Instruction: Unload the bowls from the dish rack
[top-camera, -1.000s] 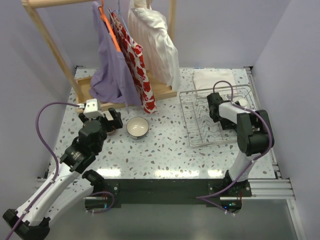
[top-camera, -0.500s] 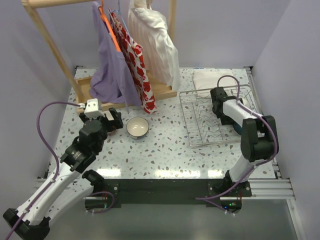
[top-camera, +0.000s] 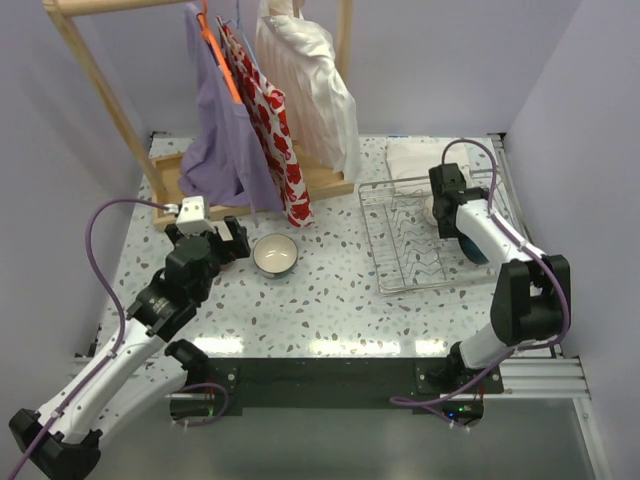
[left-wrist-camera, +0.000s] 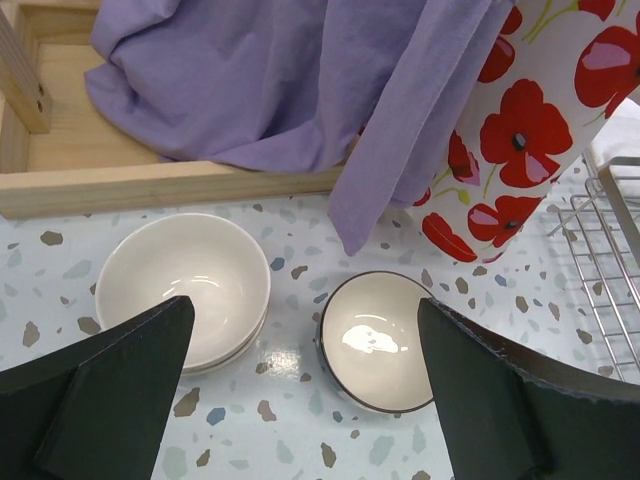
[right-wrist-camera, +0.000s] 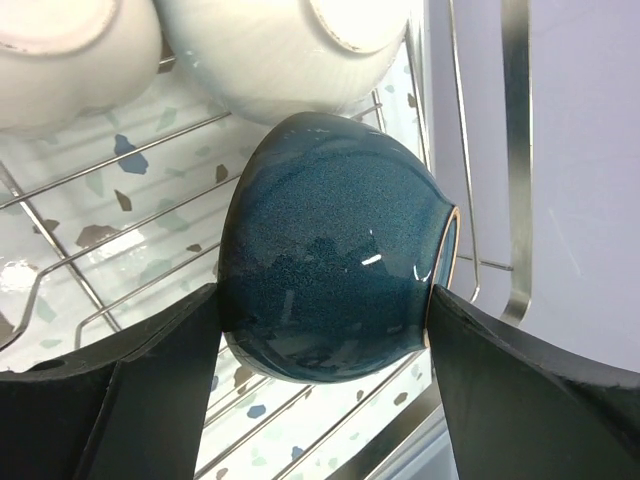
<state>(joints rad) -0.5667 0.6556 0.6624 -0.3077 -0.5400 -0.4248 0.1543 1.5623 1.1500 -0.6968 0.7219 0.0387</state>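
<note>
Your right wrist camera has the best look: the right gripper (right-wrist-camera: 322, 292) straddles a teal bowl (right-wrist-camera: 330, 250) turned on its side at the wires of the dish rack (right-wrist-camera: 100, 165), one finger flush at each flank. The jaws are spread wide, but you can't tell whether they pinch it or only sit alongside. Two pale bowls (right-wrist-camera: 280, 50) crowd in just above, both cut off at the top of the frame. From overhead only a sliver of teal shows at the rack's right side, the rest under the arm.

Over to the left wrist: the left gripper (left-wrist-camera: 303, 305) has its jaws spread wide with nothing between them, hanging above the table (left-wrist-camera: 290, 430). Below sit a white bowl (left-wrist-camera: 185, 280) and a dark-rimmed bowl (left-wrist-camera: 375, 340), near each other but not touching, in front of a wooden base (left-wrist-camera: 150, 185) draped with purple cloth (left-wrist-camera: 270, 80) and poppy-print fabric (left-wrist-camera: 540, 120). A second rim peeks out under the white one, possibly a stack, hard to say. Overhead shows you the dark-rimmed bowl alone; the white one hides behind the gripper.
</note>
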